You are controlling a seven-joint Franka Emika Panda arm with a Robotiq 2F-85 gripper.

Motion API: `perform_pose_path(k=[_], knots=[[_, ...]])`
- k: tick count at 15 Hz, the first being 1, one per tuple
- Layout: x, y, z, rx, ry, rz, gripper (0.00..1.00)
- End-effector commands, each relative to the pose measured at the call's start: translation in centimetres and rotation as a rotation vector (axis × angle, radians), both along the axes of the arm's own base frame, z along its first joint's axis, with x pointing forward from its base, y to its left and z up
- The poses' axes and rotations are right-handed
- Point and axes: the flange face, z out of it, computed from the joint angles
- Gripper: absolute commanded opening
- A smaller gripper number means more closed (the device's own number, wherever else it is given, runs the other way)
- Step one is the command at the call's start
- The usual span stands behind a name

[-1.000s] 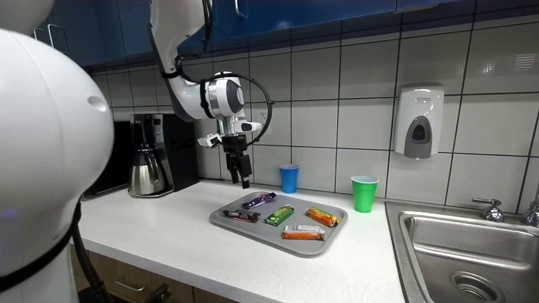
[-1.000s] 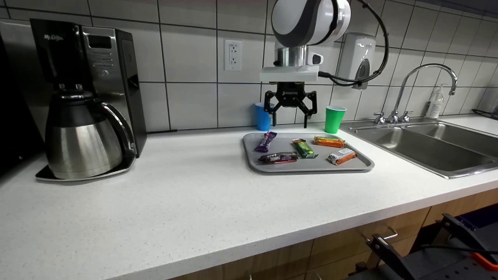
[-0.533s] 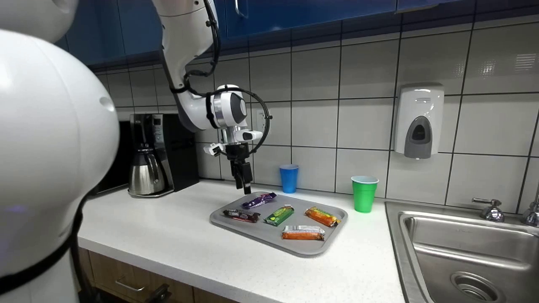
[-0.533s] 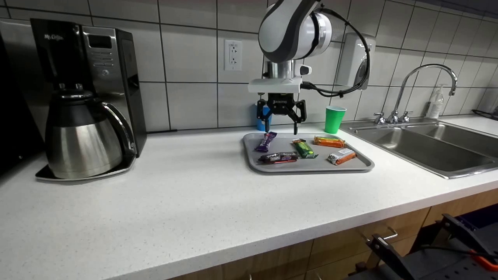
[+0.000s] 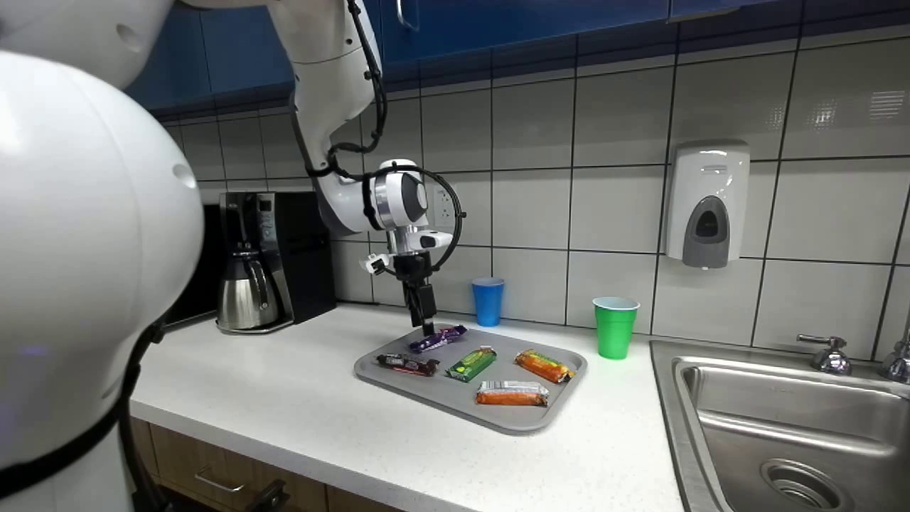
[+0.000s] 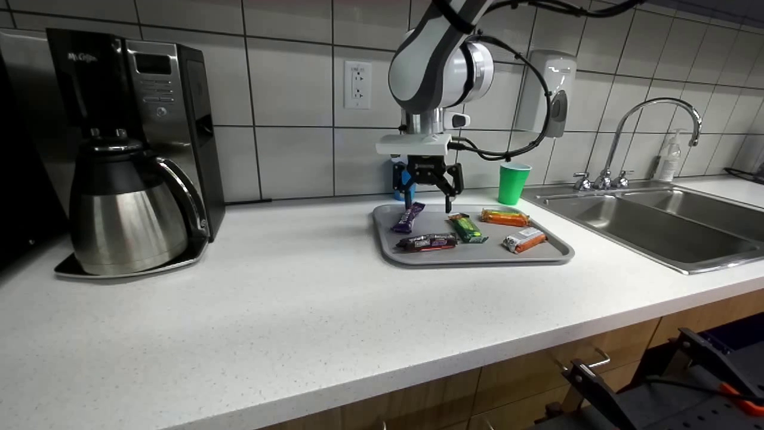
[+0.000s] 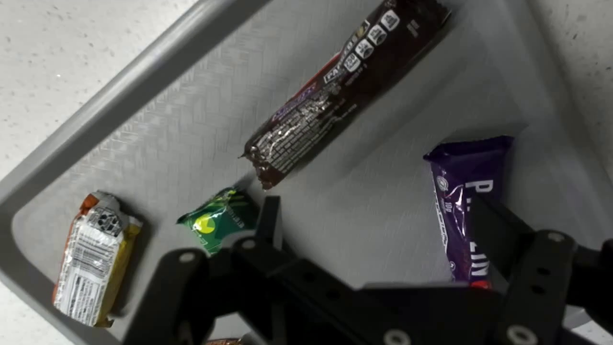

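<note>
on the white, finely speckled bench (image 6: 268, 322) lies a grey tray (image 6: 495, 255) with rounded corners, a raised rim and a faint woven texture across its floor. the bars on it are oblong, in glossy, crinkled wrappers with crimped ends: a purple bar (image 7: 459, 191) with pale lettering, a brown bar (image 7: 347, 88), a green bar (image 6: 467, 228), an orange bar (image 6: 505, 217) and a white-and-orange bar (image 6: 524, 240). at the far side stand tapered cups, a blue cup (image 5: 488, 302) and a green cup (image 5: 615, 328), before smooth pale tiles (image 5: 533, 206). to the left is a coffee pot (image 6: 128, 221) of dull steel with a dark handle; to the right, a steel sink (image 5: 674, 398).

above the far left part of the tray hangs the black tool (image 6: 428, 208), its two fingers wide apart. the purple bar lies at the tray's far left, under one finger, which covers part of it in the wrist view; whether they touch cannot be told. the brown bar lies nearer, and the green bar just right of that.

counted, there are five bars, two cups, one tray, one coffee pot and one sink with two basins.
</note>
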Motion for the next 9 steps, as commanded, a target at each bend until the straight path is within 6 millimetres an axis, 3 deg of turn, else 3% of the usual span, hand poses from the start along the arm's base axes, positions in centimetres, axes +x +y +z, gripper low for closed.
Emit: perform_pose_path(k=[1,9], knots=[[2.0,0.1,-0.5,-0.007,0.014,-0.041,1.00],[4.8,0.5,-1.3,-0.007,0.018,-0.058,1.00]])
